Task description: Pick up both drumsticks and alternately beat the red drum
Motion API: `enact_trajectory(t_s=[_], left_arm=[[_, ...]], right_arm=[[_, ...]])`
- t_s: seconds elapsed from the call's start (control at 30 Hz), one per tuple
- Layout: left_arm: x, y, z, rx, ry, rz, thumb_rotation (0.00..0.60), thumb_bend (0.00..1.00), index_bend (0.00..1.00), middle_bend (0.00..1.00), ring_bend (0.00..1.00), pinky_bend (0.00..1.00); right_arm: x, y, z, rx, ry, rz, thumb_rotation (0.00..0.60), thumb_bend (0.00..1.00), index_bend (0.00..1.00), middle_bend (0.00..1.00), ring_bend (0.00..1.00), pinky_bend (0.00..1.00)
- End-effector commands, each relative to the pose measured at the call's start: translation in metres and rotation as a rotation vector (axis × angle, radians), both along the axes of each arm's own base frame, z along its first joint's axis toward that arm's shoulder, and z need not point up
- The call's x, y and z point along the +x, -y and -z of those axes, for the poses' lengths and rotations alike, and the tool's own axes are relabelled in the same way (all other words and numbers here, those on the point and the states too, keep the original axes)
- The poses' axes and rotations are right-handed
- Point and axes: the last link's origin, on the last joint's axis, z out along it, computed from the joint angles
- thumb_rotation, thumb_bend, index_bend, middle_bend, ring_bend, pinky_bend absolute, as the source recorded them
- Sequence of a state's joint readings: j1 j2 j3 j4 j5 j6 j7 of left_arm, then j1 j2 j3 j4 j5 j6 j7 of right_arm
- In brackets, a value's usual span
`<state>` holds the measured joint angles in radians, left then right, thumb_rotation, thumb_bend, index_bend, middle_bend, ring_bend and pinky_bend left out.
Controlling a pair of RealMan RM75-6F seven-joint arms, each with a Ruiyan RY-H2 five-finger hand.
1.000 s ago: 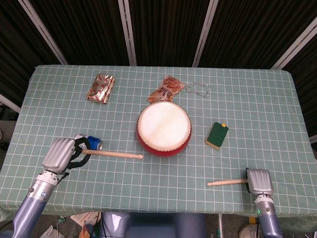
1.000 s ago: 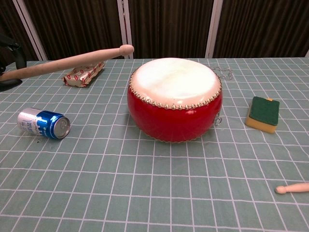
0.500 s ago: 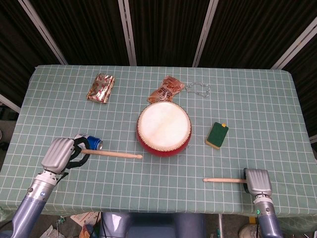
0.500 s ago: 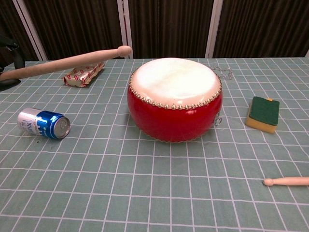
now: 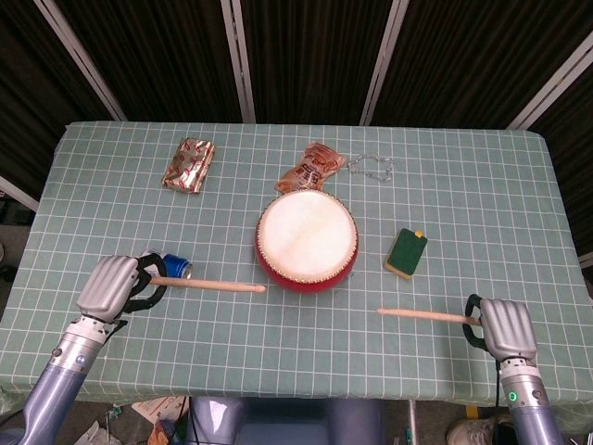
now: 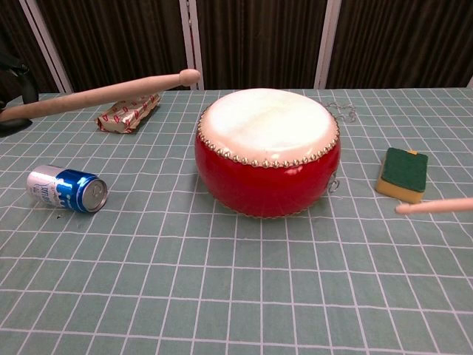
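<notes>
The red drum (image 5: 307,242) with a white skin stands mid-table, also large in the chest view (image 6: 267,151). My left hand (image 5: 113,286) grips a wooden drumstick (image 5: 208,285) at the front left; the stick is raised and its tip points toward the drum's left side (image 6: 103,93). My right hand (image 5: 505,326) holds the other drumstick (image 5: 428,316) at the front right, lifted off the cloth, its tip pointing left (image 6: 434,205). Both tips hang apart from the drum.
A blue can (image 5: 174,269) lies under the left stick, also seen in the chest view (image 6: 67,189). A green and yellow sponge (image 5: 406,253) lies right of the drum. A foil packet (image 5: 189,164), a snack bag (image 5: 310,168) and a small chain (image 5: 371,167) lie behind.
My right hand has risen and moved right, lifting its drumstick off the table. The left hand and its stick have barely shifted.
</notes>
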<state>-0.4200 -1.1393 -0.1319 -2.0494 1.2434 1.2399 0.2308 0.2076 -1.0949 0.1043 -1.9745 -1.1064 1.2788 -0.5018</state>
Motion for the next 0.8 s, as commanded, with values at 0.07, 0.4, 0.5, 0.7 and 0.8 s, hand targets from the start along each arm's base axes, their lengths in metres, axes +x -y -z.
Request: enact_trajectory(t_s=[0.07,0.4,0.5,0.7,0.8], left_arm=[[0.005,-0.006,-0.004,0.013,0.002,0.011,0.600,0.53,0.79,1.00,1.00,1.00],[0.026,-0.037,-0.017,0.047,-0.014,0.038,0.600,0.53,0.79,1.00,1.00,1.00],[0.028,-0.049,-0.019,0.052,-0.039,0.036,0.600,0.53,0.79,1.00,1.00,1.00],[0.029,-0.070,-0.021,0.058,-0.042,0.004,0.600,0.53,0.79,1.00,1.00,1.00],[0.030,-0.076,-0.021,0.060,0.002,-0.017,0.600,0.53,0.79,1.00,1.00,1.00]], right_arm=[[0.007,0.007,-0.033,-0.089,0.101,0.027,0.600,0.60,0.98,1.00,1.00,1.00],[0.031,0.031,-0.081,-0.161,0.232,0.054,0.600,0.60,0.99,1.00,1.00,1.00],[0.044,0.043,-0.085,-0.143,0.215,0.042,0.600,0.60,0.99,1.00,1.00,1.00],[0.073,0.070,-0.081,-0.113,0.215,0.036,0.600,0.60,0.99,1.00,1.00,1.00],[0.081,0.081,-0.074,-0.098,0.210,0.037,0.600,0.60,0.99,1.00,1.00,1.00]])
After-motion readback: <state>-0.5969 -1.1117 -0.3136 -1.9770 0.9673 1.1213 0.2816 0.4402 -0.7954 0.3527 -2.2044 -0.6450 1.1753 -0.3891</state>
